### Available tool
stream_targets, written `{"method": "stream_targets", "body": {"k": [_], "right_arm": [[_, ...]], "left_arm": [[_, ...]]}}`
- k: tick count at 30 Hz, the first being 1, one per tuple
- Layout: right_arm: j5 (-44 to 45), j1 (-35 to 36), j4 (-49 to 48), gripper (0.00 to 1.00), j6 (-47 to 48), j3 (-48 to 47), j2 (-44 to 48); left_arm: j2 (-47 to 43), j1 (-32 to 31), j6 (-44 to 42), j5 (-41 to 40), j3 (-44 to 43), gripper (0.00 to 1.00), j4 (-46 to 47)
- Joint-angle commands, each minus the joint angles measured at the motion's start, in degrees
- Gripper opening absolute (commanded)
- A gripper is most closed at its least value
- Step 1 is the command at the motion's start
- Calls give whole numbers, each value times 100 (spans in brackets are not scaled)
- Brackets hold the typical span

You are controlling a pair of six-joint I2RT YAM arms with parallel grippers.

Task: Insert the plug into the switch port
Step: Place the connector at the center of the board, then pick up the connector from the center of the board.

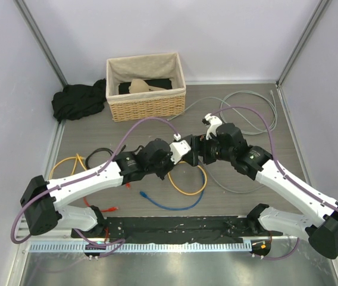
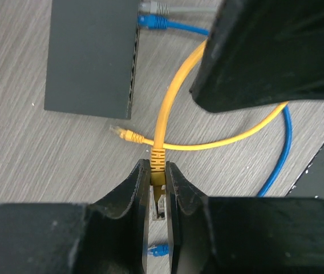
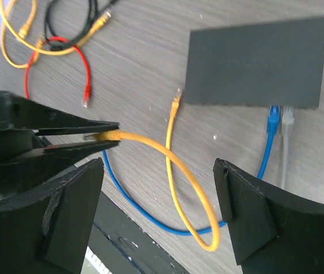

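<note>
- The left gripper (image 2: 157,166) is closed tight on the plug (image 2: 158,181), the yellow one, which is held near the switch's socket edge but apart from it.
- The plug's clear tip appears to be turned back toward the wrist, and the yellow cable (image 2: 161,123) leaves the fingertips toward the switch. This is a judgement and is not certain.
- The cable's other end, a loose yellow connector (image 2: 122,134), is laid on the table (image 2: 31,165) just beside one corner of the switch's socket edge.
- The switch (image 2: 90,57) is laid flat on the table. In the overhead view it is hidden beneath the two wrists.
- A blue plug (image 2: 152,21) and a grey plug (image 2: 155,7) are seated at the far end of the switch's socket edge. The sockets nearer the loose connector look free.
- The right gripper (image 3: 159,166) is spread wide with nothing held, and is poised over the cable loop beside the switch's socket edge.
- The step in hand is judged to be carry and alignment: the grasp is made and insertion is not yet begun.
- Next, the tip must be turned to face a free socket, possibly by a handover to the right gripper. It must then be levelled with the socket row and pushed straight in while the switch is kept from sliding.
</note>
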State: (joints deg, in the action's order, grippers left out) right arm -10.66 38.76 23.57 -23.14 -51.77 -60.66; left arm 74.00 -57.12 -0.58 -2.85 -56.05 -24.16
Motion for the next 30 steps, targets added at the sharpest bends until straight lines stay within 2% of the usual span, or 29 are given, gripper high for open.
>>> {"method": "stream_targets", "body": {"k": [1,7,14,19,24,27,30], "right_arm": [[63,-18,-46,86,-112,149,177],[248,-18,-55,86,-42,211,38],[20,-18,-405,83,-138,509,-279],[151,-18,-450,83,-165,729,-245],[248,-18,-468,83,-112,966,-104],[292,-18,-476,83,-112,1072,36],[309,-9,-468,83,-60,1160,221]], "left_arm": [[-367,-229,-30,-532,286,18,447],[-930,-448,400,-699,945,19,746],[-1335,-616,805,-928,1527,22,1010],[-1169,-633,884,-1006,1719,32,1299],[-651,-633,708,-1112,1861,35,1984],[-263,-633,918,-1437,1730,36,2091],[-368,-625,1479,-2049,1694,40,2091]]}}
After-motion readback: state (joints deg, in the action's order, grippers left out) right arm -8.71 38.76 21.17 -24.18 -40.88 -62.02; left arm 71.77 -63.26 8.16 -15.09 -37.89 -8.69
